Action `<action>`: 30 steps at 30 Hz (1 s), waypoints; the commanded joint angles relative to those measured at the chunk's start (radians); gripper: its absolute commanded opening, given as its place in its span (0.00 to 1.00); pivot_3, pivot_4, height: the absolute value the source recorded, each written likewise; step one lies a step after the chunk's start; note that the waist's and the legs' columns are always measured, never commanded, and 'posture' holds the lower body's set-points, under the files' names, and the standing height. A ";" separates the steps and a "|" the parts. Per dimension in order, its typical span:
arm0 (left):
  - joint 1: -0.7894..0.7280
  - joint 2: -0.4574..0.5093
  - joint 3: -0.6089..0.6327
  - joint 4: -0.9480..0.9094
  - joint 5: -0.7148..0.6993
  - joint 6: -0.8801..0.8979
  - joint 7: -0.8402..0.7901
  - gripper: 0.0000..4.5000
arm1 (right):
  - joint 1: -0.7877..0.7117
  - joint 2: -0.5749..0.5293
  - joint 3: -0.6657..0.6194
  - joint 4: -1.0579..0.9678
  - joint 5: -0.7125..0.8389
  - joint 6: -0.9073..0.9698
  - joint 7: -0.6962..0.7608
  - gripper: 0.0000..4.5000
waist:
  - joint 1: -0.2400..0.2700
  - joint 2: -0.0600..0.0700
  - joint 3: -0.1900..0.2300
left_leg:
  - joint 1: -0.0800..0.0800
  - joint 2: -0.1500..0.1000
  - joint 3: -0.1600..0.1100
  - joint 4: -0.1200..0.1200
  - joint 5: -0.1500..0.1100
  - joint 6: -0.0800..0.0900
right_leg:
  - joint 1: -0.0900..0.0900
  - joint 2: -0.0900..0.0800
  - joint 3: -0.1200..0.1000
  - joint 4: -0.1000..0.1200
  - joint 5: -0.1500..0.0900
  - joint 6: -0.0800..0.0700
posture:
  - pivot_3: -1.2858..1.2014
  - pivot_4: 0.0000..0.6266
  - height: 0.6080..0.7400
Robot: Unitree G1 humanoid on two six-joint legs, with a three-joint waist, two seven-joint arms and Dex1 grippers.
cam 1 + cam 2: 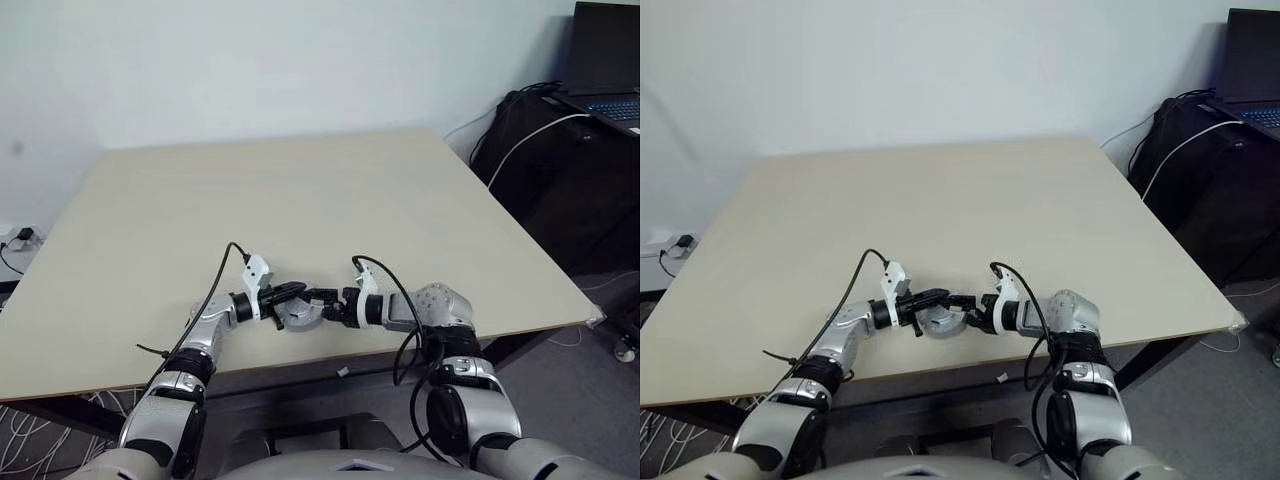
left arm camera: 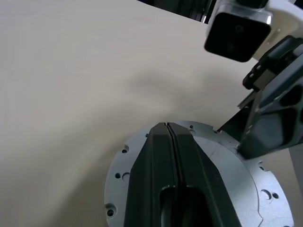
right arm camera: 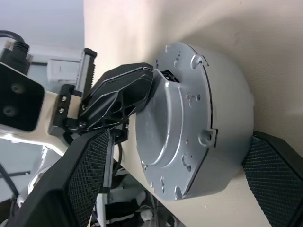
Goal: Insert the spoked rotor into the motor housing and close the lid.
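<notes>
A round silver-grey metal motor housing (image 3: 189, 123) sits on the table (image 1: 300, 200) near its front edge, also seen between the two hands (image 1: 298, 318). Its flat grey lid (image 2: 227, 175) with small screw holes covers the top. The spoked rotor is hidden. My left gripper (image 2: 166, 125) is shut, its joined fingers lying across the lid's face with nothing between them; from the head it shows reaching in from the left (image 1: 296, 293). My right gripper (image 3: 179, 137) is open, one finger on each side of the housing's wall, and comes in from the right (image 1: 320, 305).
The housing lies close to the table's front edge (image 1: 330, 365). A laptop (image 1: 610, 60) sits on dark bags (image 1: 560, 170) with cables off the table's far right. A power socket is on the wall at the left.
</notes>
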 commanded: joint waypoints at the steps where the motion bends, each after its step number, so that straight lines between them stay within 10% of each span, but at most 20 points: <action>1: 0.061 0.009 -0.050 0.060 0.059 0.068 -0.003 0.00 | -0.051 0.029 -0.026 -0.029 0.063 -0.015 0.039 0.99 | 0.001 0.000 0.000 | 0.000 0.000 0.000 0.000 0.000 0.000 | 0.000 0.000 0.000 0.000 0.000 0.000 | 0.52 0.00 1.00; 11: 0.027 0.003 -0.041 0.131 0.070 0.045 0.007 0.00 | -0.055 0.029 -0.058 -0.061 0.087 0.009 0.036 0.50 | 0.008 -0.001 0.001 | -0.001 0.000 0.000 0.000 0.000 0.000 | -0.001 0.000 0.000 0.000 0.000 0.000 | 0.52 0.00 1.00; 30: 0.012 -0.004 -0.026 0.179 0.070 0.015 0.016 0.00 | -0.048 0.030 -0.095 -0.135 0.115 0.107 0.051 0.49 | 0.025 -0.001 0.001 | -0.002 -0.001 -0.001 0.000 0.000 0.000 | -0.001 0.000 0.000 -0.001 0.000 0.001 | 0.52 0.00 1.00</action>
